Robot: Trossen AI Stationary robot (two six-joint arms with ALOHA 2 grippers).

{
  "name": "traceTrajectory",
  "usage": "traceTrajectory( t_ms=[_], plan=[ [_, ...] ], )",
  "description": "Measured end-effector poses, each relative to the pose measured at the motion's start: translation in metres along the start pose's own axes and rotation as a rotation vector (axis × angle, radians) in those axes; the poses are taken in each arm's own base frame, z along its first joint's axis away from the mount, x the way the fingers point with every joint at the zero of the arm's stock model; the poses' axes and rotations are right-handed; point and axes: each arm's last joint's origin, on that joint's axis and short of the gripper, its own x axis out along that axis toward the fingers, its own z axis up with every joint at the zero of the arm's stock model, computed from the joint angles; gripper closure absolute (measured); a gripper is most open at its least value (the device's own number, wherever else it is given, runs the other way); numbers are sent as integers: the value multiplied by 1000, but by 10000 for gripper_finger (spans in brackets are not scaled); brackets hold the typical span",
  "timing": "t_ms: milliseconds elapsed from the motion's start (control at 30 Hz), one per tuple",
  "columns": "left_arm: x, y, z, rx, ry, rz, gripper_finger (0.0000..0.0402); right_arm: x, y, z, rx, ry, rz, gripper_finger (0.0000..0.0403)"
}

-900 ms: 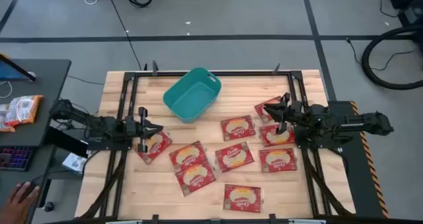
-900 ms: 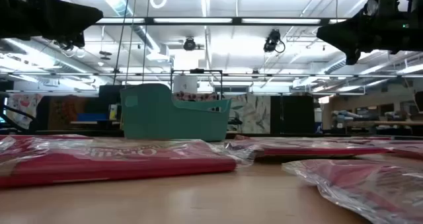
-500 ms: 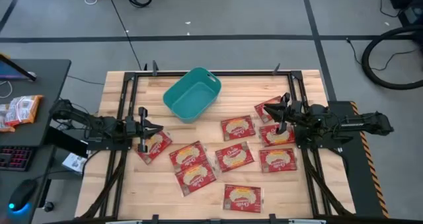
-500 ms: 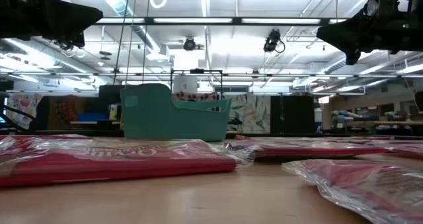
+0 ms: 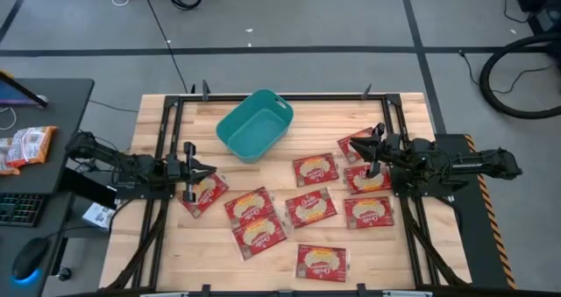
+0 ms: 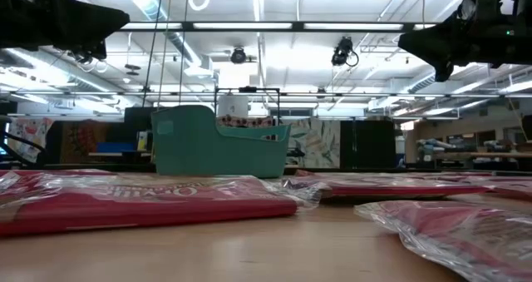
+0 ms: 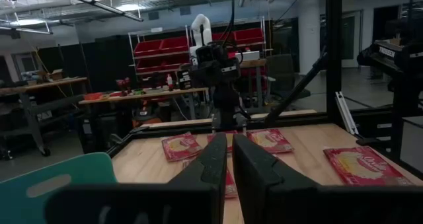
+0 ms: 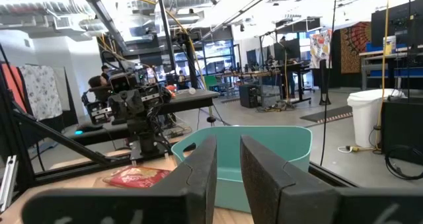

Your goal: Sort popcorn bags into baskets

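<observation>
Several red popcorn bags with cream oval labels lie flat on the wooden table, among them one (image 5: 316, 169) in the middle, one (image 5: 322, 261) near the near edge and one (image 5: 203, 192) at the left. The teal basket (image 5: 254, 124) stands toward the far edge, nothing in it; it also shows in the low view (image 6: 216, 141). My left gripper (image 5: 210, 169) hovers shut above the leftmost bag, pointing right. My right gripper (image 5: 353, 148) hovers slightly open above the bag (image 5: 355, 144) at the right, pointing left. Both hang well above the table in the low view.
Black frame rails (image 5: 166, 157) run along the table's left and right sides. A side desk at the left carries an orange-white snack packet (image 5: 26, 146), a keyboard and a mouse (image 5: 26, 266). Bare wood lies between the basket and the bags.
A person's hand at the side desk's near corner has drawn out of view, leaving the mouse showing. Both arms and all bags have kept still.
</observation>
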Motion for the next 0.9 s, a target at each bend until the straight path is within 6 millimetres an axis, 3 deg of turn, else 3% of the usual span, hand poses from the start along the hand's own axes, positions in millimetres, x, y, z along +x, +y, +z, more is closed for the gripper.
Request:
traceTrajectory(
  t_ms=[900],
  plan=[
    [0, 0, 0, 0, 0, 0, 370, 0, 0, 3, -51, -28, -12, 330]
  ],
)
